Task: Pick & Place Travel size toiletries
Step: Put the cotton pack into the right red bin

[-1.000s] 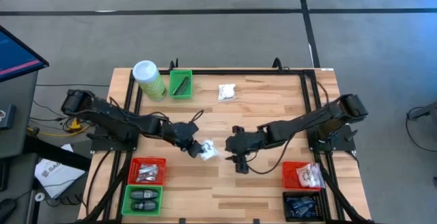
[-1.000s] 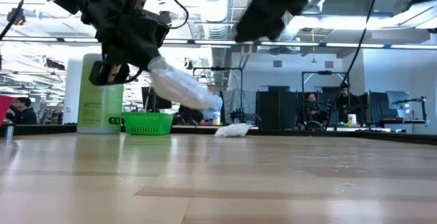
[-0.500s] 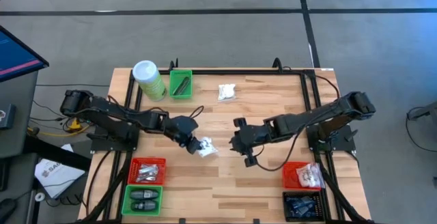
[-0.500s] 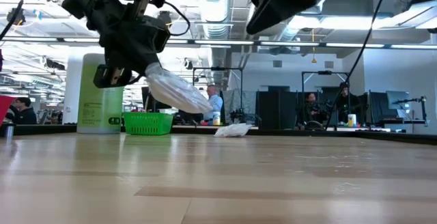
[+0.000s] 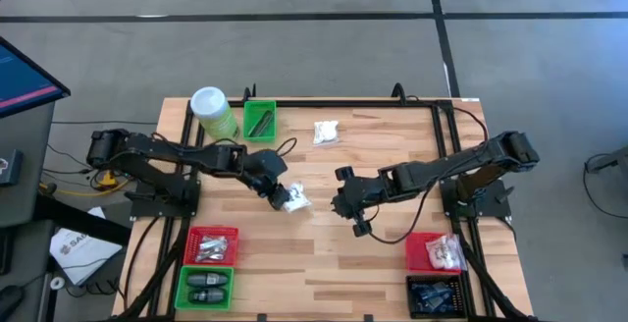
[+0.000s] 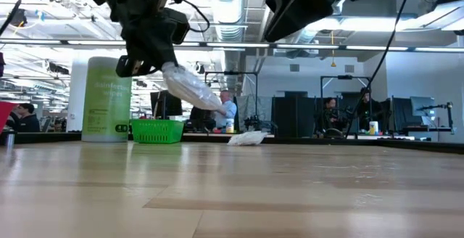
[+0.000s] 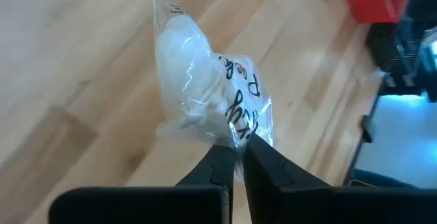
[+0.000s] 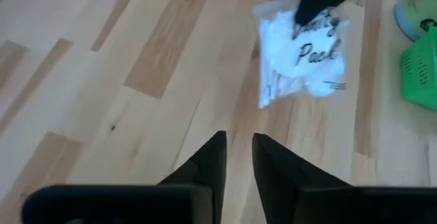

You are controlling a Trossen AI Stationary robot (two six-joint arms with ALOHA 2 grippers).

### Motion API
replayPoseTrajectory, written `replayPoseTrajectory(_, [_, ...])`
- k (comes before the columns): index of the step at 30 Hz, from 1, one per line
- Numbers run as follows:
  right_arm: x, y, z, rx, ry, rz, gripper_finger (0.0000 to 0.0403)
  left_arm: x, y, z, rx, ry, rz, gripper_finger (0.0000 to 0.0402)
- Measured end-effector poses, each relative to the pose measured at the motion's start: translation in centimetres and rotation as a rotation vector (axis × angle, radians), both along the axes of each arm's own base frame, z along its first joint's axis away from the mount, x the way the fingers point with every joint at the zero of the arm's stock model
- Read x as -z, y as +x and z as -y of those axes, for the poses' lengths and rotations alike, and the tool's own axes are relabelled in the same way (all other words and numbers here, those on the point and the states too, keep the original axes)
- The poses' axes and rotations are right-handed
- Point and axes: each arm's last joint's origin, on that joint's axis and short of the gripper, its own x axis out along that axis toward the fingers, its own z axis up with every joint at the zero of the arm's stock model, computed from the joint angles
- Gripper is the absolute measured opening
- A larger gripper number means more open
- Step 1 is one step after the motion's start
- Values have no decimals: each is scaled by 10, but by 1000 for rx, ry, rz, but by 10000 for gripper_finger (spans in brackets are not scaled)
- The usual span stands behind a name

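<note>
The left tool is clenched on the edge of a clear crinkly sachet of white contents, held in the air above the middle of the pale wooden worktop. The right tool hovers nearby, empty, fingers narrowly apart. Several items already lie in the red bins and other bins; another white sachet remains loose at the far side, so work remains.

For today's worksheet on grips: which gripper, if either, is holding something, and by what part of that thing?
The left gripper pinches a white sachet by the edge of its clear wrapper, lifted above the table. The right gripper holds nothing.
</note>
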Motion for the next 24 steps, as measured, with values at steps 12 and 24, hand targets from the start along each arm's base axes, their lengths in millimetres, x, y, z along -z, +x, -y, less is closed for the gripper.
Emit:
replayPoseTrajectory(12, [-38, -8, 37, -25, -76, 95, 4, -20, -6, -46, -50, 83, -74, 5])
replayPoseTrajectory(24, [-56, -21, 109, -46, -56, 168, 3, -69, -40, -132, -186, 206, -187, 5])
